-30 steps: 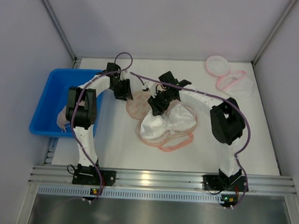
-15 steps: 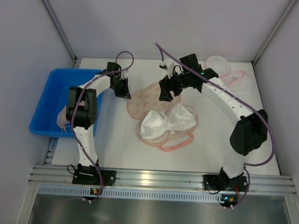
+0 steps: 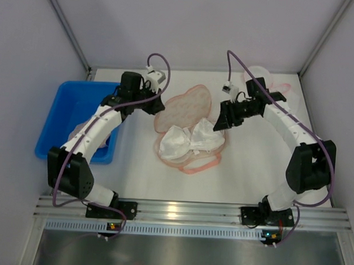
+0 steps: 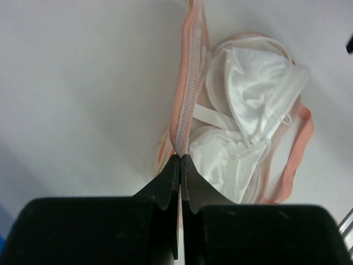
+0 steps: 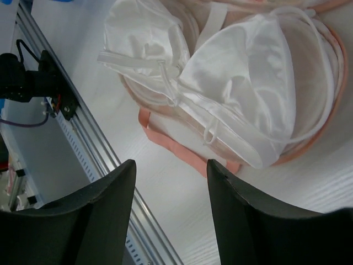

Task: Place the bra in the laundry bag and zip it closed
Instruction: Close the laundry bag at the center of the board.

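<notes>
Right gripper [image 5: 171,165] backed off to right of bra [image 3: 191,142], jaws wide, empty. Left gripper [image 4: 180,161] pinched on laundry bag [image 3: 181,106] flap edge. Bra looked placed inside; zipping remained.

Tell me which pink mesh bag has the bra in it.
The middle bag, open with the white bra in it, its edge pinched by the left gripper. The other bag sits at the far right corner.

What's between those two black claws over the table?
In the top view, the raised flap of the pink laundry bag lies between the left end effector and the right end effector; the white bra sits slightly nearer the arm bases.
</notes>
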`<state>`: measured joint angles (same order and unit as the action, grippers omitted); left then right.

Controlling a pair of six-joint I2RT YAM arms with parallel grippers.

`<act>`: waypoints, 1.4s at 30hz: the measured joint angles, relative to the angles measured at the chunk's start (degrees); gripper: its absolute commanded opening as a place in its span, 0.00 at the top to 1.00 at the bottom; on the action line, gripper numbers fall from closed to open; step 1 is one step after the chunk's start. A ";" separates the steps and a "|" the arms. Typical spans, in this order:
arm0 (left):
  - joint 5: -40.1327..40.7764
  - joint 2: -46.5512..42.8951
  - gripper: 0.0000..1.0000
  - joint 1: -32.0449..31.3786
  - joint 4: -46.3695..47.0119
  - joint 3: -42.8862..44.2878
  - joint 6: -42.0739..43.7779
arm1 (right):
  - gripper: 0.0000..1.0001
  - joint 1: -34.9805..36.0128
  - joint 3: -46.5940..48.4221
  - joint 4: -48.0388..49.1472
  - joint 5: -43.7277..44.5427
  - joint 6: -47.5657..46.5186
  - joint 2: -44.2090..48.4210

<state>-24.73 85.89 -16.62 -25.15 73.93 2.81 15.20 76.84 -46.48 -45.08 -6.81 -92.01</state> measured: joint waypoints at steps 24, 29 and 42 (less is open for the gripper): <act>6.62 1.90 1.00 -28.89 0.87 -26.23 26.01 | 0.46 -7.34 0.00 -0.57 -6.56 2.82 -1.66; 8.17 2.78 0.95 -29.20 1.14 -25.92 31.87 | 0.47 -0.57 1.77 2.25 -4.66 3.06 -8.94; 14.01 -4.68 0.52 -23.12 -4.74 -14.19 32.00 | 0.55 1.77 -6.69 4.52 1.40 1.90 -17.75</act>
<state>-10.72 81.21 -39.75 -29.89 59.75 34.81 16.97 70.15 -41.95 -43.68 -4.91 -109.75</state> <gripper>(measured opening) 0.475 0.444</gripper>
